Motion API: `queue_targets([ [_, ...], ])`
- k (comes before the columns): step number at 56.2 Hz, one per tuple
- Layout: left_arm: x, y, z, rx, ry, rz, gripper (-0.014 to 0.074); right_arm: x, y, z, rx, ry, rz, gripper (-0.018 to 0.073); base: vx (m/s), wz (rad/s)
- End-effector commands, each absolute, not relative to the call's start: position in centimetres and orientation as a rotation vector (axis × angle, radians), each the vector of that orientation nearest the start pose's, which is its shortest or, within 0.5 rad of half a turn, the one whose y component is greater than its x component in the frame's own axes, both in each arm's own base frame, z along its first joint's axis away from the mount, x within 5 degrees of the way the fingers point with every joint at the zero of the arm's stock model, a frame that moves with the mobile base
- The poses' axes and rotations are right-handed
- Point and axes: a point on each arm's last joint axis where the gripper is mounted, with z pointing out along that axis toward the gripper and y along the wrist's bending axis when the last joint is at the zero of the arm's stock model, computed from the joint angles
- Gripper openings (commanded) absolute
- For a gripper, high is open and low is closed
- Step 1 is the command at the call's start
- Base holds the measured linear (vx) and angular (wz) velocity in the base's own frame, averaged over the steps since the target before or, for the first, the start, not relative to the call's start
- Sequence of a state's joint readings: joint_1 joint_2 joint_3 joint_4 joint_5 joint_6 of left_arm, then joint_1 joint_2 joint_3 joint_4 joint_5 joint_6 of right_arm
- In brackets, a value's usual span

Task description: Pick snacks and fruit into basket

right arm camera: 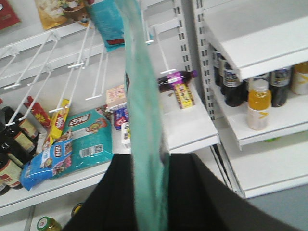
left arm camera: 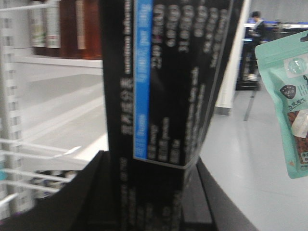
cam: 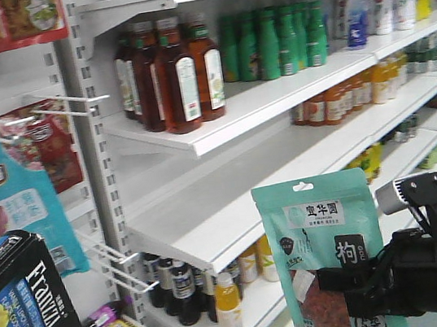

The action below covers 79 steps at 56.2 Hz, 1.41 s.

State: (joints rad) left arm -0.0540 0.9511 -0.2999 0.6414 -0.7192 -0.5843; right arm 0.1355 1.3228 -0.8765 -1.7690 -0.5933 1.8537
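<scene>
Both arms are loaded: the right gripper (cam: pixel 340 287) is clamped low on the mint-green flat pouch with the red-berry window (cam: pixel 314 223), and the left gripper (left arm camera: pixel 149 192) is pinched on the black-and-blue Franzzi biscuit box (cam: pixel 27 315). Both stand upright in front of the white bottle shelf (cam: pixel 211 222), box at its left, pouch right. The light blue basket isn't in any view, so no telling which arm's nearer.

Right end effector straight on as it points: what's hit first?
Probably the low white shelf, near the small blue-and-white packs behind the mint-green flat pouch held by the right end effector. Depth unclear; the pouch hides the exact line.
</scene>
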Motion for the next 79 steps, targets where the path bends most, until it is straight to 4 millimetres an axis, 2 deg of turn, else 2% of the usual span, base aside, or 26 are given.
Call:
queue_targets([
  [1, 17.20, -4.61, 28.29, 0.289, 1.386, -0.456, 0.0003, 26.61, 8.60, 32.32, -0.423, 1.920, 0.720, -0.0010, -0.12, -0.71],
  [49, 17.20, -4.61, 28.29, 0.289, 1.386, -0.456, 0.0003, 26.61, 8.60, 32.32, -0.423, 1.920, 0.720, -0.0010, -0.12, -0.69],
  [79, 17.20, -4.61, 28.29, 0.289, 1.386, -0.456, 0.0003, 26.61, 8.60, 32.32, -0.423, 1.920, 0.720, -0.0010, -0.09, -0.39],
])
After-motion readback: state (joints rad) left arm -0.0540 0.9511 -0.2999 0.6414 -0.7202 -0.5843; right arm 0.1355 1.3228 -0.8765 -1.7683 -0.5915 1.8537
